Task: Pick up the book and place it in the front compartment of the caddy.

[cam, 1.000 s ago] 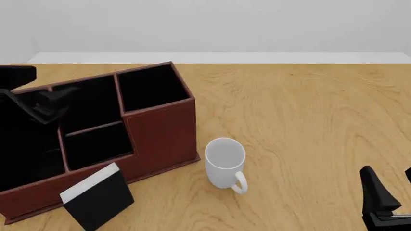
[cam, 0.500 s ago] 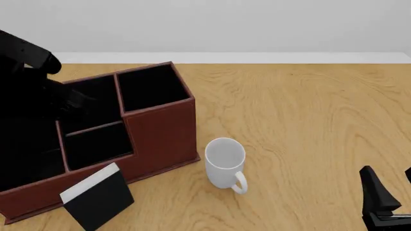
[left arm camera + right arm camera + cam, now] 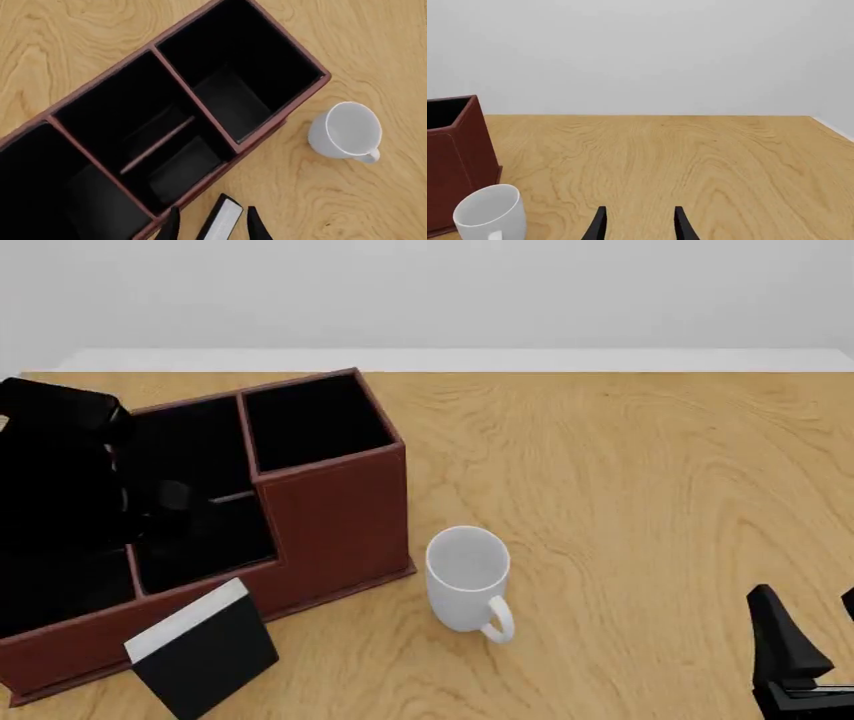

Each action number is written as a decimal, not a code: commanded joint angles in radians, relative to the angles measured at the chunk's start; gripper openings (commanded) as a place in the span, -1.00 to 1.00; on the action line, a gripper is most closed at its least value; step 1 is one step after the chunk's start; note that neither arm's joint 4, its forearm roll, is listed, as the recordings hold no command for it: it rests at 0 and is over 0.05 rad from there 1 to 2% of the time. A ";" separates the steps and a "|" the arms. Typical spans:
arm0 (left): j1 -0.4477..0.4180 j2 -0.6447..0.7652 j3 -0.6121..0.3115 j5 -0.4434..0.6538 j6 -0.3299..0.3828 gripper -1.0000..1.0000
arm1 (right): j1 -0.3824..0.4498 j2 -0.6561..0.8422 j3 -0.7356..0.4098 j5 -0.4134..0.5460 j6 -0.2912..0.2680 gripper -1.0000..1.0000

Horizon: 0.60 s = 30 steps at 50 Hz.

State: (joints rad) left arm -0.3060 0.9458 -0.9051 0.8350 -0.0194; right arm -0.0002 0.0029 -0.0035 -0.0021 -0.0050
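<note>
The black book (image 3: pixel 207 660) with its white page edge up stands on the table, just clear of the front wall of the reddish-brown caddy (image 3: pixel 334 505). In the left wrist view its page edge (image 3: pixel 223 222) shows between my left gripper's (image 3: pixel 212 227) open fingers, which hang well above it. In the front view the left arm is a dark mass over the caddy's left compartments. My right gripper (image 3: pixel 814 640) is open and empty low at the front right, far from the book; it also shows in the right wrist view (image 3: pixel 637 225).
A white mug (image 3: pixel 467 575) stands upright just right of the caddy, handle toward the front; it shows in both wrist views (image 3: pixel 345 131) (image 3: pixel 490 214). The caddy's lower front compartment (image 3: pixel 200 535) lies behind the book. The caddy's right end (image 3: pixel 460 145) shows in the right wrist view.
My left arm has come down and forward over the caddy, from its back left toward its front compartments. The book, mug and right arm have not moved.
</note>
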 commanded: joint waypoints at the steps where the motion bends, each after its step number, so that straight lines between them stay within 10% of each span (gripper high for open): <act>1: -0.040 -0.060 0.084 0.014 -0.079 1.00 | 0.000 0.000 0.000 0.000 0.000 1.00; 30: 0.004 -0.032 0.197 -0.036 0.069 1.00 | 0.000 0.000 0.000 0.000 0.000 1.00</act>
State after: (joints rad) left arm -0.3339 0.8952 -0.7456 0.8259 -0.0192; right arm -0.0001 0.0029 -0.0035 -0.0022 -0.0050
